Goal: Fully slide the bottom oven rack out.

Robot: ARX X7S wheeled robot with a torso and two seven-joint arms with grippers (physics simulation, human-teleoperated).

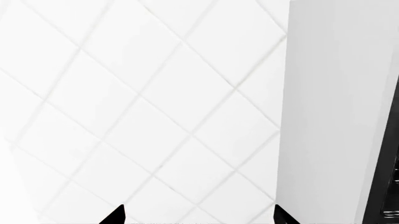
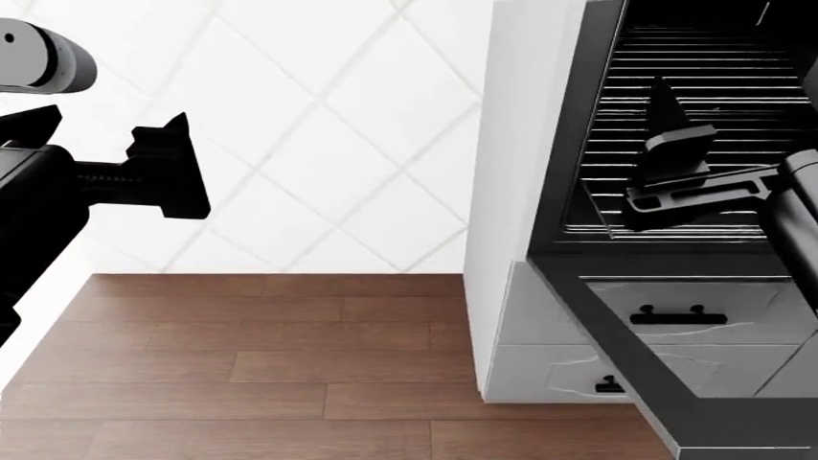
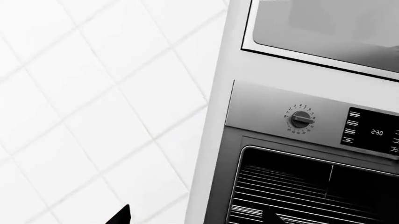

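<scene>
The black oven stands open at the right of the head view, with chrome wire racks inside. The bottom oven rack spans the cavity, and its doubled front bar lies just behind the door hinge. It also shows in the right wrist view, under the matching upper rack. My right gripper is open and empty. It hovers well short of the oven and touches nothing. In its wrist view the right gripper shows only two fingertips. My left gripper is open and empty, far left, facing the tiled wall. Only its tips show in its wrist view.
The oven door hangs open, sloping toward the lower right. Grey drawers with black handles sit under the oven. A white cabinet side borders the oven. A control knob and display are above the cavity. The floor is wood.
</scene>
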